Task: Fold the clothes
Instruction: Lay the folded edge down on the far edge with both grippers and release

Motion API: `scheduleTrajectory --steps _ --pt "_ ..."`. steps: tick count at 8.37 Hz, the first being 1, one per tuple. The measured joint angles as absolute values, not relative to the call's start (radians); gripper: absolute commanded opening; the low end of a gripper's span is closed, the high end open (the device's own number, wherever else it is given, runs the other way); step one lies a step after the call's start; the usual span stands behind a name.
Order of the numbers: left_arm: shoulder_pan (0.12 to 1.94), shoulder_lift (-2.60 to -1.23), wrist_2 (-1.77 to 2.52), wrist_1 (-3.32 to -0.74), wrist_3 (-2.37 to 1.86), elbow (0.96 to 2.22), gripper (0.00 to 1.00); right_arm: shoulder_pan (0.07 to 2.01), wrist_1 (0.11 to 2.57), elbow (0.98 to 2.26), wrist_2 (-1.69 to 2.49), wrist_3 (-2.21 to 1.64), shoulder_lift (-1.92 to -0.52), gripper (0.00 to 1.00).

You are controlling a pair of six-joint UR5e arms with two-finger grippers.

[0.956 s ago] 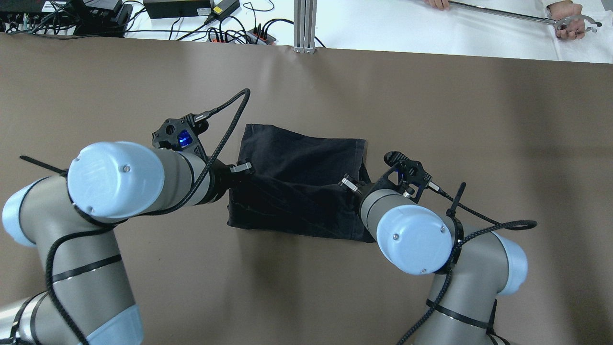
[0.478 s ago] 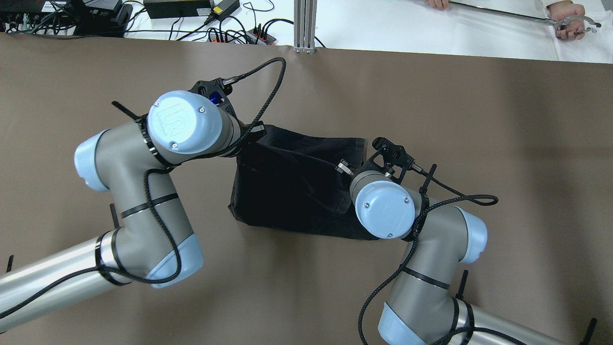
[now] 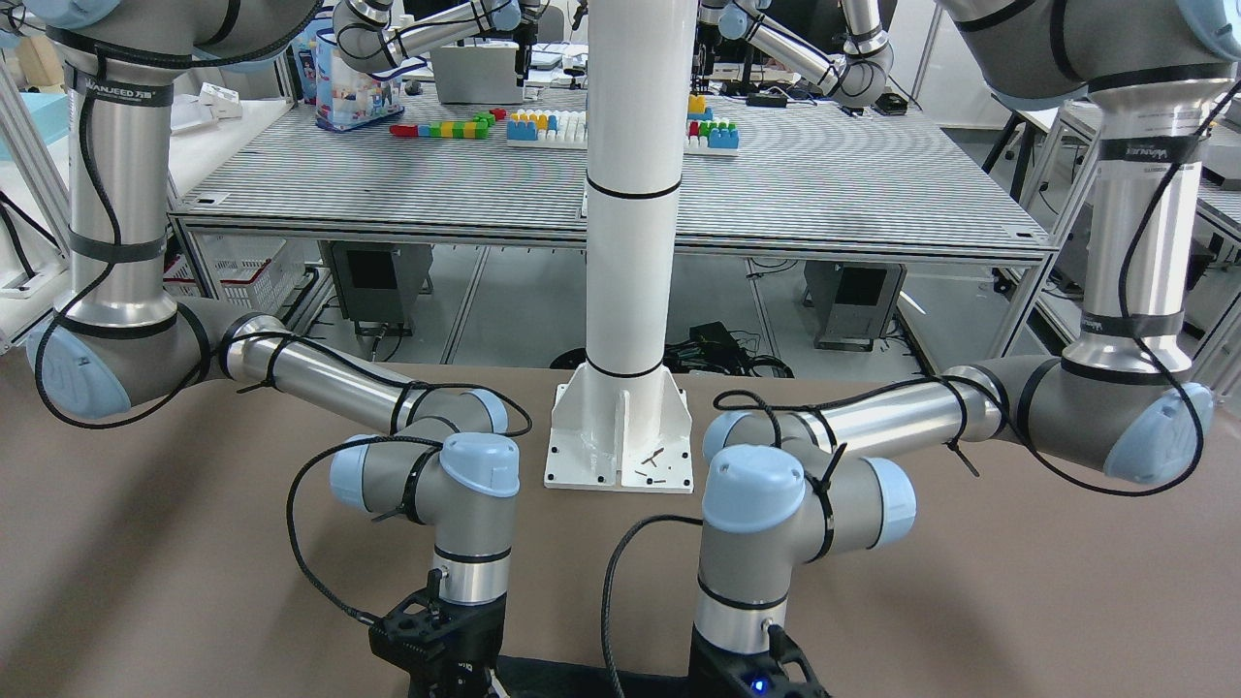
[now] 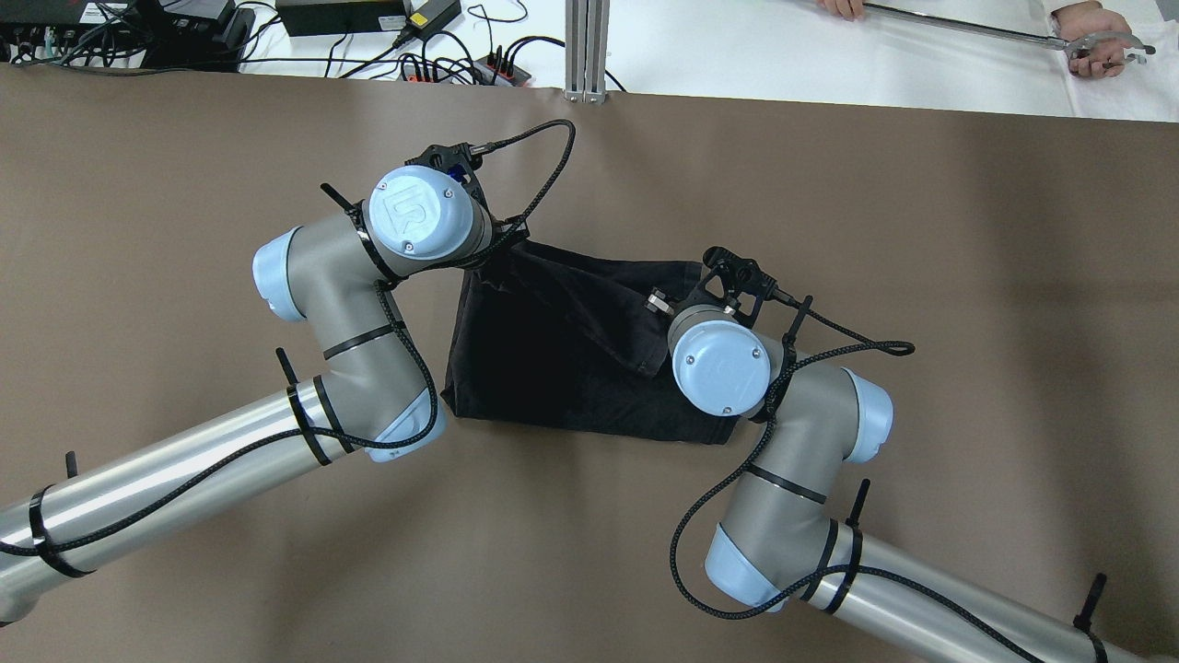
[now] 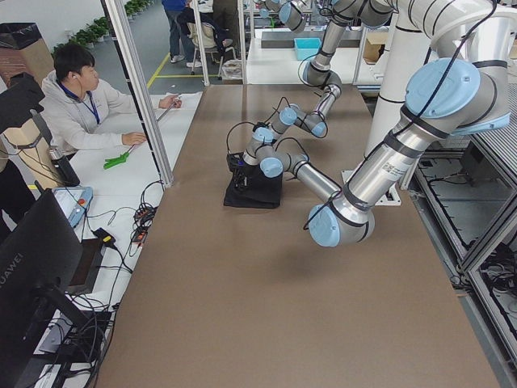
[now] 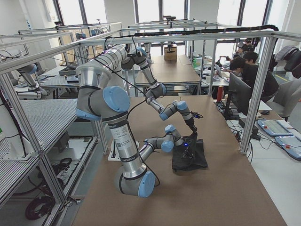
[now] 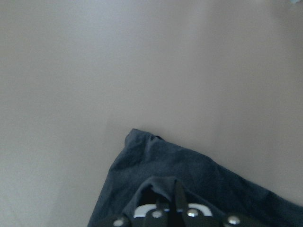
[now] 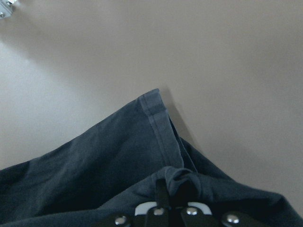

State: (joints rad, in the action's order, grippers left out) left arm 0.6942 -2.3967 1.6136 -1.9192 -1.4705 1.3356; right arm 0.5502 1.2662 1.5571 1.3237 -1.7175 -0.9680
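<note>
Your left hand (image 7: pixel 165 198) and right hand (image 8: pixel 173 191) each pinch a raised fold of the clothes (image 4: pixel 553 368), mid-way along the desk (image 4: pixel 921 258).

I see one plain black garment (image 4: pixel 553 378) lying mid-way across the brown table (image 4: pixel 184 138), roughly rectangular and partly doubled over. Its upper layer slants across, bunched and lifted at both far corners, with hem stitching visible.

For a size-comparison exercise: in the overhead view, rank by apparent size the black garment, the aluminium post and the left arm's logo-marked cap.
1. black garment
2. logo-marked cap, nearer the camera
3. aluminium post
</note>
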Motion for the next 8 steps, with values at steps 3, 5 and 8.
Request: scheduleTrajectory --steps 3,5,8 --pt "0.719 -2.362 1.65 -2.002 -1.427 1.358 1.0 0.572 1.243 1.609 1.375 -1.713 -0.943 0.9" --pt "0.725 -2.345 1.672 -2.012 -1.426 1.372 1.0 0.548 1.239 1.631 1.39 -1.788 -0.958 0.89" --pt "0.727 -2.341 1.674 -2.014 -1.425 1.374 1.0 0.477 1.236 1.634 1.357 -1.875 -0.992 0.18"
